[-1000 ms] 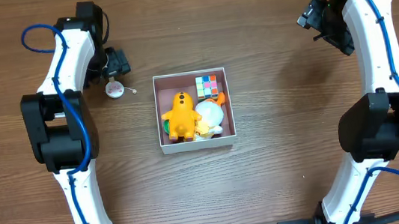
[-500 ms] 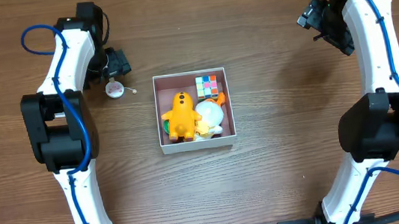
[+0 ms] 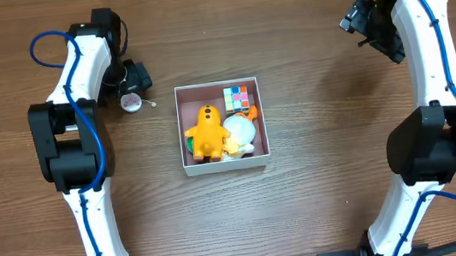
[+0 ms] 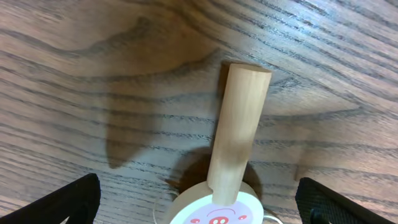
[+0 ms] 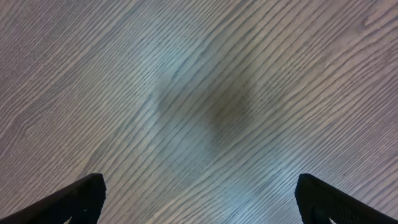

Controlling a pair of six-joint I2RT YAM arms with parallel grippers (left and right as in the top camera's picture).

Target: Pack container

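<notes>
The container (image 3: 226,162), a square white-walled box, sits mid-table holding a yellow plush toy (image 3: 205,130), a white and orange toy (image 3: 241,132) and a small puzzle cube (image 3: 238,98). A small round wooden toy with a pig face and a wooden handle (image 3: 130,102) lies on the table left of the box; in the left wrist view (image 4: 233,155) it lies between the fingertips. My left gripper (image 3: 131,83) is open right above it, touching nothing. My right gripper (image 3: 357,21) is open and empty over bare wood at the far right.
A thin string or ring (image 3: 149,103) trails from the pig toy toward the box. The right wrist view shows only wood grain (image 5: 205,106).
The left arm has lowered slightly over the pig toy. The right arm and the box contents have not moved.
</notes>
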